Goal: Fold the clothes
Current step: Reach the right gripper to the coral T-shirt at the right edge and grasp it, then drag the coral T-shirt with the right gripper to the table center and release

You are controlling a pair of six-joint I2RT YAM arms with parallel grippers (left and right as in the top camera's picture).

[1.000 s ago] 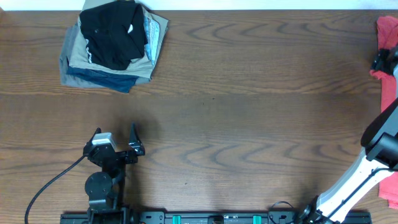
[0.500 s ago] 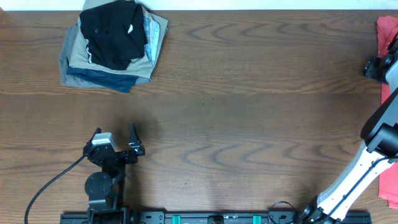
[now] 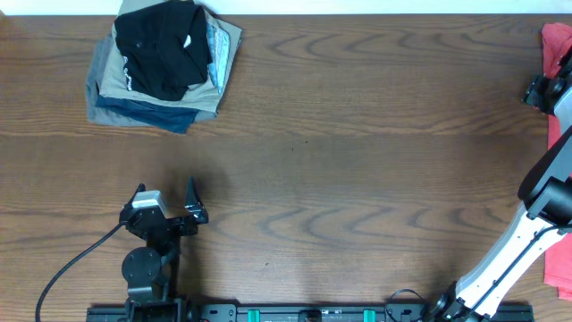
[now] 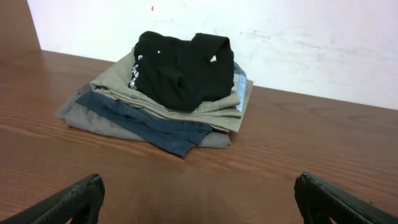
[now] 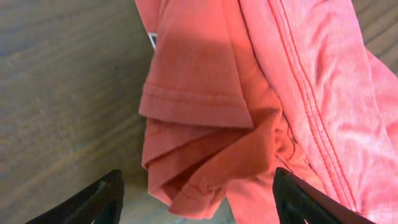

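The coral-red T-shirt (image 3: 557, 45) lies bunched at the table's far right edge, mostly cut off in the overhead view. In the right wrist view its sleeve and folds (image 5: 249, 93) fill the frame. My right gripper (image 3: 539, 91) (image 5: 198, 200) is open, its fingers either side of a bunched fold of the shirt, not closed on it. My left gripper (image 3: 170, 199) (image 4: 199, 200) is open and empty, raised well above the table at the front left, far from the shirt.
A stack of folded garments, black (image 3: 164, 46) on tan, grey and blue, sits at the back left of the wooden table (image 3: 357, 179); it also shows in the left wrist view (image 4: 174, 87), with a white wall behind it.
My right gripper has shifted slightly at the shirt's edge, away from the right edge and down. The left arm has not moved.
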